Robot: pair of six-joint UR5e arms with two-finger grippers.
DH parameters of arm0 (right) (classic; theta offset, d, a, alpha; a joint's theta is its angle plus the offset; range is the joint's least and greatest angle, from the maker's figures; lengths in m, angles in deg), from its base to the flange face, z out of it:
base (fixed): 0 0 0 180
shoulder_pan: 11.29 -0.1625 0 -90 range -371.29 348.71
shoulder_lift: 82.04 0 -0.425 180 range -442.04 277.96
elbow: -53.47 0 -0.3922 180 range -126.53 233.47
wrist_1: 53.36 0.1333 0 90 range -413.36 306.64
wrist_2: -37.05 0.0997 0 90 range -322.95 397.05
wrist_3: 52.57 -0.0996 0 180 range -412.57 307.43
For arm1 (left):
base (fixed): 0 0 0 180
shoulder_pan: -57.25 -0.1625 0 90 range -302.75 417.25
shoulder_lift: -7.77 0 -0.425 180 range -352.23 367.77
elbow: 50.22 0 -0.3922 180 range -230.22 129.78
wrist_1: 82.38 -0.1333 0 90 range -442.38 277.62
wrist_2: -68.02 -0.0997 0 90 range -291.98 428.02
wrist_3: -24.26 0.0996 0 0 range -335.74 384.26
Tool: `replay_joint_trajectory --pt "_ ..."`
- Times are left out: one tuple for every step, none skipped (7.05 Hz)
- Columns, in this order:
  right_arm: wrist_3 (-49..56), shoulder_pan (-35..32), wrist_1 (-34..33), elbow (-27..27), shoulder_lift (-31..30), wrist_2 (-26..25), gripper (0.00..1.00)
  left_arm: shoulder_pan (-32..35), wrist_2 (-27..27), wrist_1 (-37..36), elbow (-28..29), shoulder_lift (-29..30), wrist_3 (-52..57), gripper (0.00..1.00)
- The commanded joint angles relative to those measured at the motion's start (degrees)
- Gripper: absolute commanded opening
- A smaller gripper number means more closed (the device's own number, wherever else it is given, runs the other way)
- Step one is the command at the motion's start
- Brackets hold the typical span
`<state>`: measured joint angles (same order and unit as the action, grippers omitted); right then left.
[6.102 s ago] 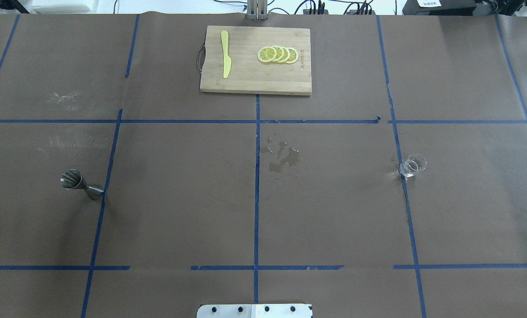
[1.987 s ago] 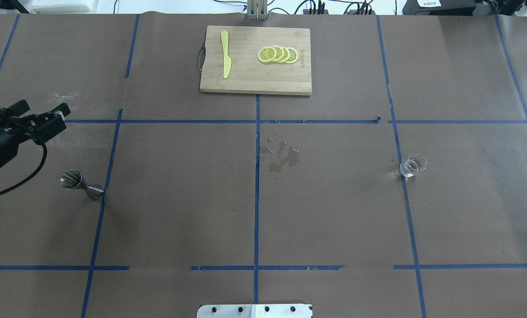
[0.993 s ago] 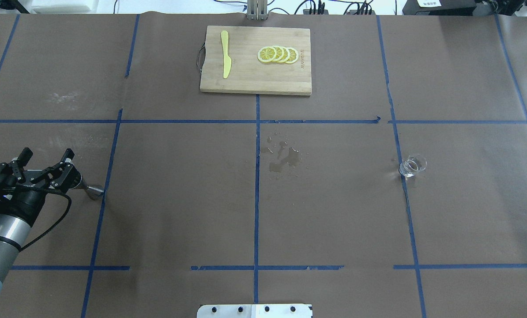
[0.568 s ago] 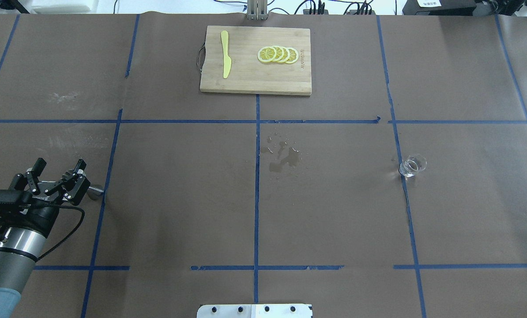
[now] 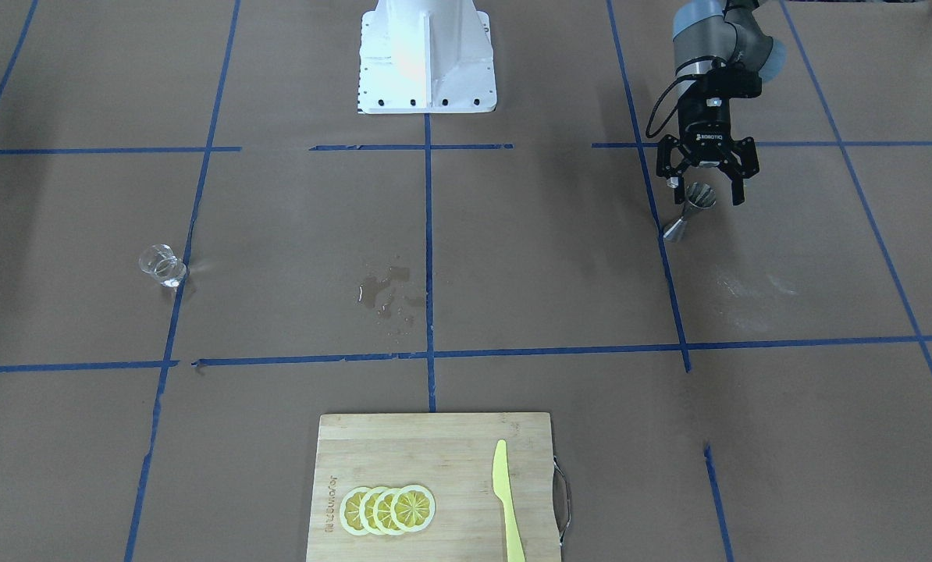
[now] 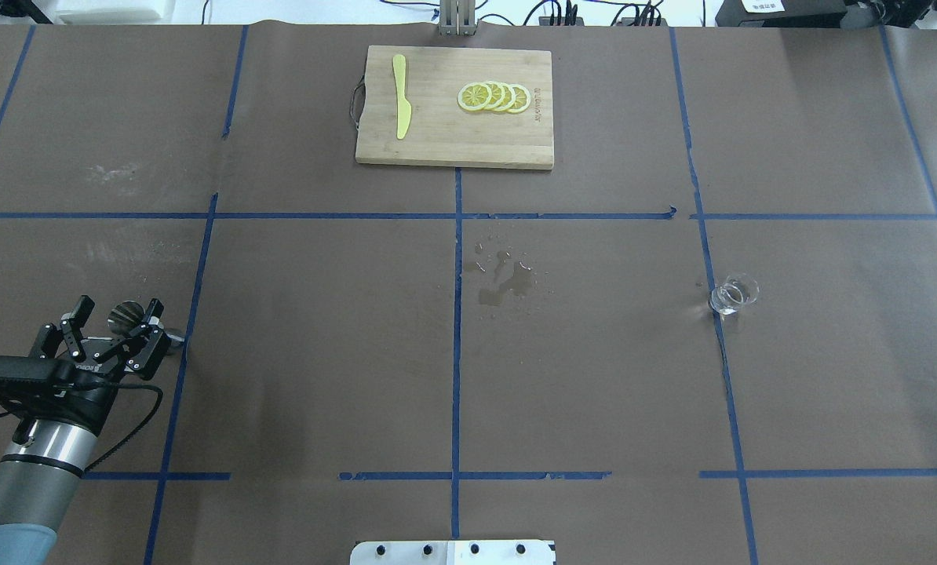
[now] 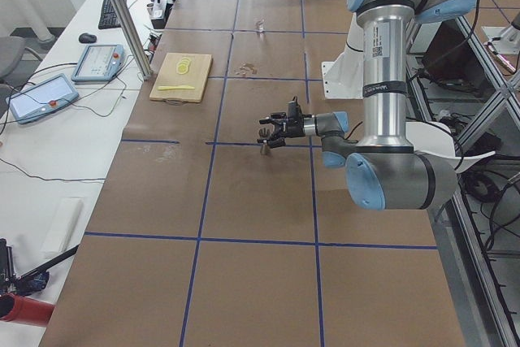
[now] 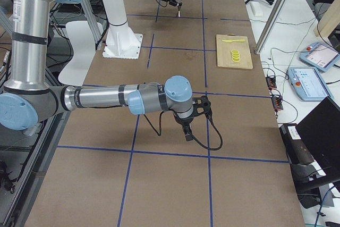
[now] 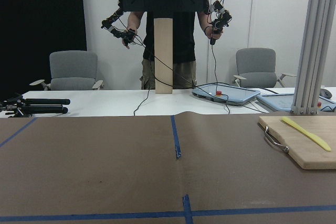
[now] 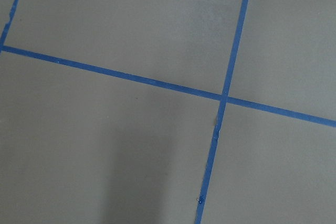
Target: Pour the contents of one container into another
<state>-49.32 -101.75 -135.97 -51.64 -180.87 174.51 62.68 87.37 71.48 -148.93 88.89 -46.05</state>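
Note:
The steel hourglass jigger [image 6: 126,315] [image 5: 691,207] stands on the brown paper at the table's left side. My left gripper [image 6: 120,314] [image 5: 705,192] is open, with one finger on each side of the jigger's upper cup and a gap showing on both sides. The small clear glass tumbler [image 6: 733,295] [image 5: 161,266] stands alone far to the right, on a blue tape line. My right gripper [image 8: 188,133] shows only in the exterior right view, pointing down over the paper; whether it is open or shut I cannot tell.
A wooden cutting board [image 6: 453,137] lies at the far middle, with lemon slices [image 6: 494,97] and a yellow knife [image 6: 400,94] on it. A wet spill [image 6: 504,282] marks the table's centre. A person [image 9: 168,30] stands beyond the table's far edge.
The left arm came in from the left, swung toward the robot and brought its open fingers around the jigger's upper cup. The jigger and the glass have not moved.

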Motion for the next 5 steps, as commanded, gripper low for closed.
replay_joint_trajectory --pt "0.0 0.0 0.0 0.0 0.0 0.0 1.00 -1.1 -0.6 0.9 2.3 1.2 -0.1 1.00" --pt "0.0 -0.1 0.0 0.0 -0.1 0.0 1.00 -1.4 -0.6 2.6 3.9 1.4 -0.1 1.00" --pt "0.1 0.0 0.0 0.0 -0.2 0.0 1.00 -1.7 -0.6 2.9 4.9 1.8 -0.1 1.00" --pt "0.2 -0.1 0.0 0.0 -0.2 0.0 1.00 -2.2 -0.6 2.9 5.4 1.8 -0.1 1.00" --pt "0.2 0.0 0.0 0.0 -0.2 0.0 1.00 -2.6 -0.6 3.0 5.4 1.9 -0.1 1.00"
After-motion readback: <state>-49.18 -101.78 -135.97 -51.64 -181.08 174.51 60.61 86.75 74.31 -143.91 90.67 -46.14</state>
